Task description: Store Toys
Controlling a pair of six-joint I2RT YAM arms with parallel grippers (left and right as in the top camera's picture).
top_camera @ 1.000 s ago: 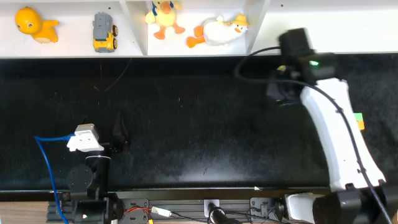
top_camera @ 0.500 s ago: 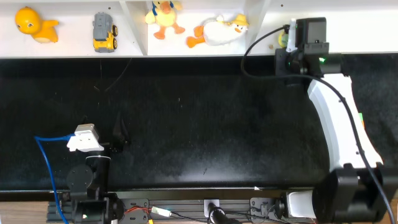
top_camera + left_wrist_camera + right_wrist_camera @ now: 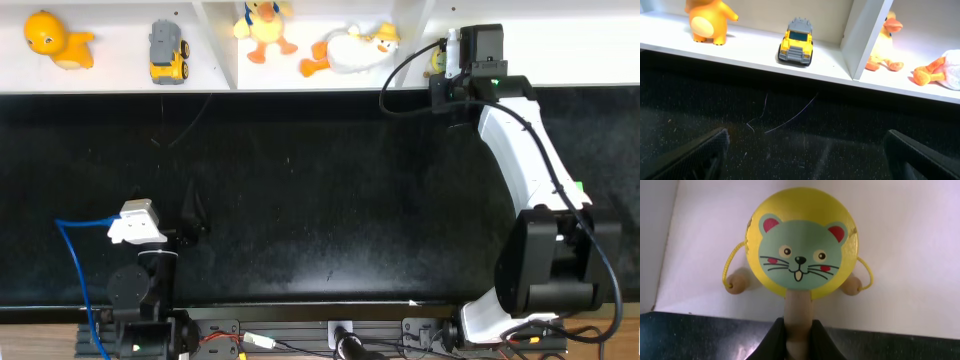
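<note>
Left gripper: well above the black surface (image 3: 320,200), the left gripper (image 3: 810,160) hangs with its fingers spread wide and nothing between them.
Surface: dark, speckled cloth runs from the arm bases up to the front edge of the shelf (image 3: 300,82).
Right gripper: way out at the far right, the right gripper (image 3: 799,341) is at the shelf edge, clenched on a wooden handle.
Rattle drum: there it is, the rattle drum (image 3: 802,250), a yellow disc with a green mouse face. It lies tilted back, face up, in the right gripper's grasp. A bead on a cord hangs at each side, over the white shelf floor just past the surface's edge. I cannot tell whether the beads touch the floor.
Compartment: the drum sits in the bay right of the divider (image 3: 412,40).
Shelf, middle bay: a white plush duck (image 3: 355,50) lies beside a yellow plush duck (image 3: 265,28).
Shelf, left bay: a yellow truck (image 3: 797,41) stands near an orange dinosaur-like toy.
</note>
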